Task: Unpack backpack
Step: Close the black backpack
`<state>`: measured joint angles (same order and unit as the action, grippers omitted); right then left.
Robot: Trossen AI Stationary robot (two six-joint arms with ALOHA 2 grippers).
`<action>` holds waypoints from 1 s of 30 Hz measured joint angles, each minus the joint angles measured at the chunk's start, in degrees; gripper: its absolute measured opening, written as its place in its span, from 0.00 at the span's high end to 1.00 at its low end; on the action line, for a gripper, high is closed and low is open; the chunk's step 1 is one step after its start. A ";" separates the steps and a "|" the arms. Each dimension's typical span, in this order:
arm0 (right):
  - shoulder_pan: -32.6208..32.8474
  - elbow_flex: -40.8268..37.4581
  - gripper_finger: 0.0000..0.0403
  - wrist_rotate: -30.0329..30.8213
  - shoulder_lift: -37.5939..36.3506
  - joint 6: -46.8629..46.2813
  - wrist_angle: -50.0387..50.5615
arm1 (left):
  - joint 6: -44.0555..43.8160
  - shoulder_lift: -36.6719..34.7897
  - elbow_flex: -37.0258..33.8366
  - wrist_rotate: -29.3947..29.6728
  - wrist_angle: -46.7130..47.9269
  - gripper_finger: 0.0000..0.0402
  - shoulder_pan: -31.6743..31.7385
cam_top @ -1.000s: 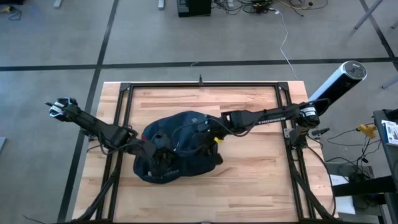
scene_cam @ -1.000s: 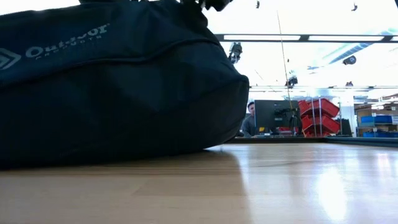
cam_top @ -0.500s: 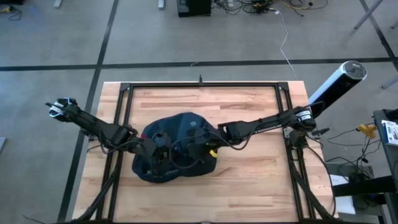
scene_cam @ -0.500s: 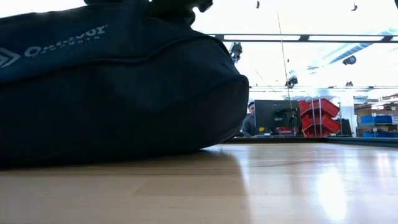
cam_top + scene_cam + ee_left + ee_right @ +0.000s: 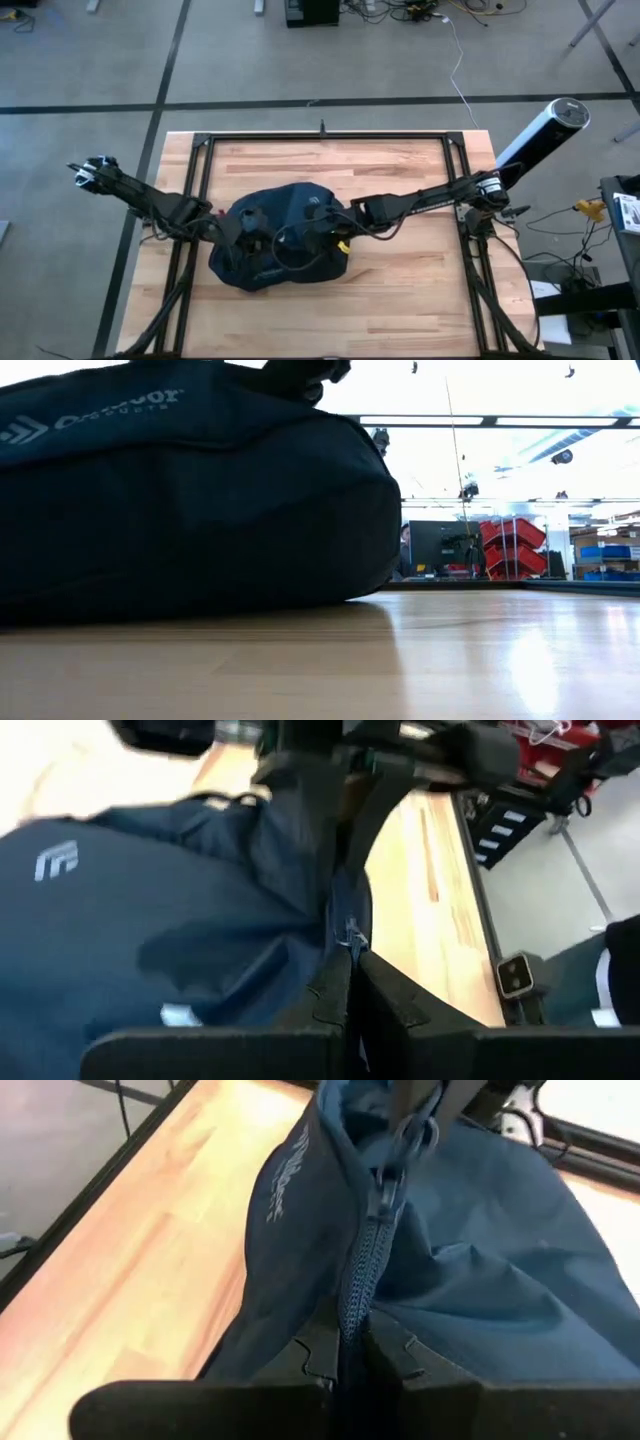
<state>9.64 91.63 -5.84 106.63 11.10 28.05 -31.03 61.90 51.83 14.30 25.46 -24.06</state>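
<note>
Hands (image 5: 348,982) (image 5: 348,1342) pinch backpack (image 5: 280,245) zipper seam.

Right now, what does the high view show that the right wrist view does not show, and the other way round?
Only the high view shows both arms reaching the backpack from opposite sides, the left gripper and the right gripper on it, and the wooden table with its black frame.

Only the right wrist view shows the zipper closely, with the right gripper's jaws shut on the fabric along it, and white lettering on the fabric.

Both views show the dark navy backpack lying on the wooden table.
</note>
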 joint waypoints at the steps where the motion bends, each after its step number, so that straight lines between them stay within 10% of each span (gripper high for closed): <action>1: -0.02 -0.01 1.00 0.04 0.00 0.04 0.48 | -1.22 -0.03 0.00 -0.14 1.25 1.00 -0.17; 16: 0.01 -1.35 1.00 5.92 -8.46 0.22 27.48 | -14.67 -0.23 0.02 -0.22 16.53 1.00 -3.85; 30: -1.44 -33.99 0.94 13.83 -41.64 -12.03 18.61 | -6.44 4.54 0.04 2.20 -1.18 1.00 -4.17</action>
<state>8.21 57.64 7.99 64.99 -0.93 46.66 -37.47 66.45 51.88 16.51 24.29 -28.23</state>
